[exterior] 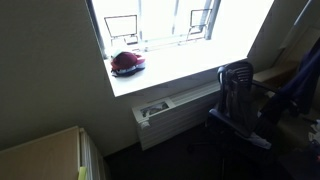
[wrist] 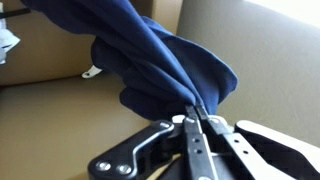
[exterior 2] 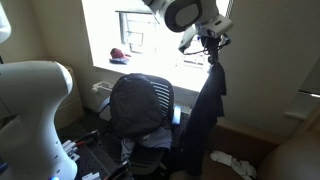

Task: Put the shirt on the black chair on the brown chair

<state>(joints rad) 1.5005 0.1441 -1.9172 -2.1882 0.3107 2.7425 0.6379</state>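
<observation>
My gripper [exterior 2: 209, 44] is shut on a dark blue shirt [exterior 2: 207, 105] and holds it up high, so the shirt hangs down in a long fold to the right of the black chair [exterior 2: 140, 105]. The shirt's lower end reaches about seat level. In the wrist view the jaws [wrist: 195, 117] pinch a bunch of the blue shirt [wrist: 160, 60] above a tan padded surface [wrist: 50, 115], which looks like the brown chair. The brown chair also shows at the lower right in an exterior view [exterior 2: 300, 150]. In another exterior view the black chair [exterior: 238, 88] stands by the radiator, with the shirt [exterior: 305, 80] at the right edge.
A bright window sill [exterior: 170, 72] holds a red object [exterior: 127, 63]. A white radiator unit [exterior: 175, 112] runs below it. The robot's white base [exterior 2: 30, 100] stands at the left. White cloth [exterior 2: 235, 162] lies on the brown chair.
</observation>
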